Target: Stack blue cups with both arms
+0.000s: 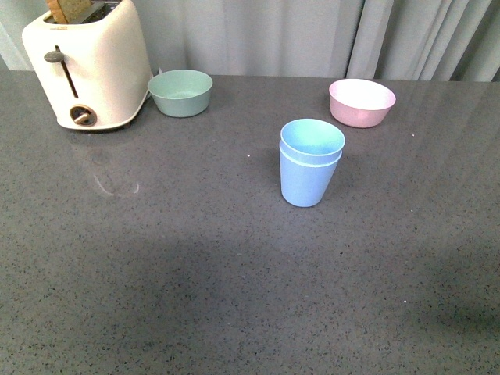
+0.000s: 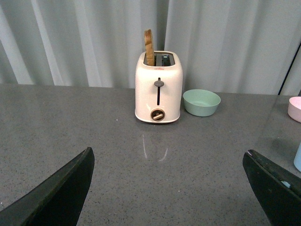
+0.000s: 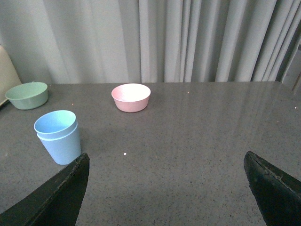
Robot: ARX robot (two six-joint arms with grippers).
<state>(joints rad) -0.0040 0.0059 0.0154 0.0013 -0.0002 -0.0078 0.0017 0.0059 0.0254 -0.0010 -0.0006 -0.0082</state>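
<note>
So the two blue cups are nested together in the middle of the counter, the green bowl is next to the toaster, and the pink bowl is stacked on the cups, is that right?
Not quite. The pink bowl is not on the blue cups; it sits on the counter behind them, apart. The front view shows this. The rest holds: the cups are nested mid-counter, and the green bowl is next to the toaster.

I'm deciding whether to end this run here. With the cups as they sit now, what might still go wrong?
The blue cups already sit nested and upright, clear of both open grippers, left and right. The inner rim stands proud, so it may not be fully seated. An arm sweeping back over the countertop might tip the stack.
</note>
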